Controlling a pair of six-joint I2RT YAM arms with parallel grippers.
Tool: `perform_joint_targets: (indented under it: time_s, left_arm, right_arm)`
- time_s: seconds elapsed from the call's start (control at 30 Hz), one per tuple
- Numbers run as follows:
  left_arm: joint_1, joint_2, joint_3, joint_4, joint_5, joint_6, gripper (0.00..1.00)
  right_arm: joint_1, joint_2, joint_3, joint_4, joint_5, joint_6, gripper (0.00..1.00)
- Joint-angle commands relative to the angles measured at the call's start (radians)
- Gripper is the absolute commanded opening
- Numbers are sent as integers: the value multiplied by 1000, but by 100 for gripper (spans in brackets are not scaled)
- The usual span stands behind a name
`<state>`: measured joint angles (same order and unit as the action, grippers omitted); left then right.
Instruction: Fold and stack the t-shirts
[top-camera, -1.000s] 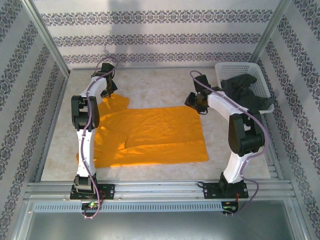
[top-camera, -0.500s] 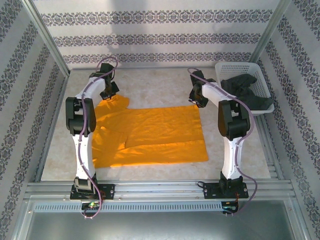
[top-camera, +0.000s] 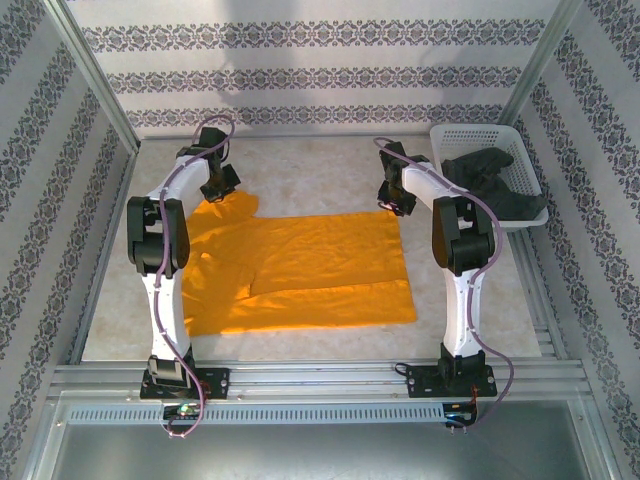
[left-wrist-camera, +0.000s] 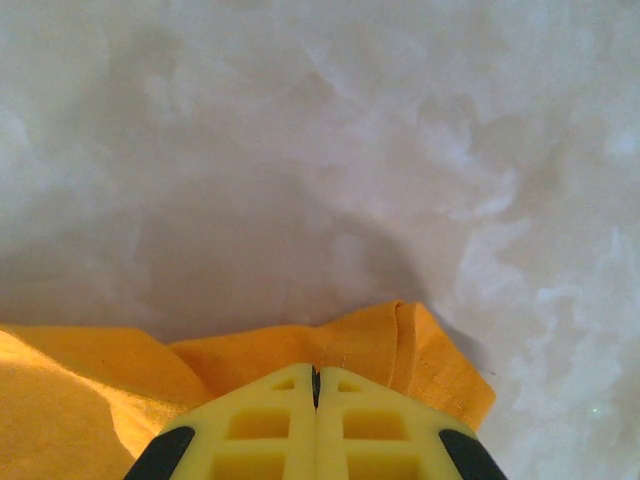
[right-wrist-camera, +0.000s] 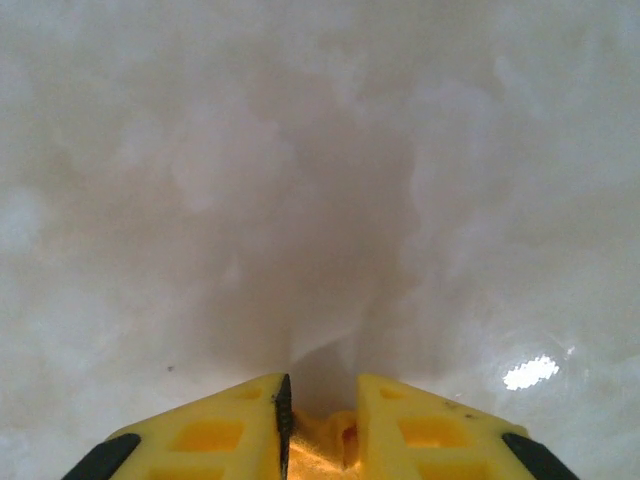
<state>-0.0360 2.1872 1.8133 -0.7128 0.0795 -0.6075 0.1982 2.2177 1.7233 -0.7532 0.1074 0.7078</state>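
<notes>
Corners being pinched for folding
Left claw (left-wrist-camera: 315, 378) clamps one far corner of orange t-shirt (top-camera: 320, 262); right claw (right-wrist-camera: 321, 392), narrowly parted, is still closing on the other.

We find free table (top-camera: 310, 165) in the upper middle of the frame, between the left arm (top-camera: 160, 240) and the right arm (top-camera: 462, 245). At the upper right the white basket (top-camera: 470, 129) with the dark shirt (top-camera: 495, 185) blocks passage. The orange shirt (top-camera: 300, 260) covers the centre.
</notes>
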Motion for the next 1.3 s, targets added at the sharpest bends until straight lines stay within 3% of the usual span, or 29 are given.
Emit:
perform_joint_targets:
  time_s: [0.0, 0.13, 0.33, 0.67, 1.27]
  left_arm:
    - [-10, -63, -20, -17, 17, -15, 0]
    - [-10, -91, -22, -53, 33, -21, 0]
    - [-16, -197, -77, -138, 50, -44, 0]
    - [-34, -534, -385, -170, 38, -116, 0]
    - [-38, -1131, -795, -374, -44, -236, 0]
  right_arm:
    - [-8, 5, 5, -31, 0, -2, 19]
    - [-8, -3, 6, -22, 6, -30, 0]
    - [-7, -70, -40, 40, 19, -102, 0]
    - [11, -231, -145, 90, -4, -191, 0]
    - [41, -600, -600, 131, -9, -129, 0]
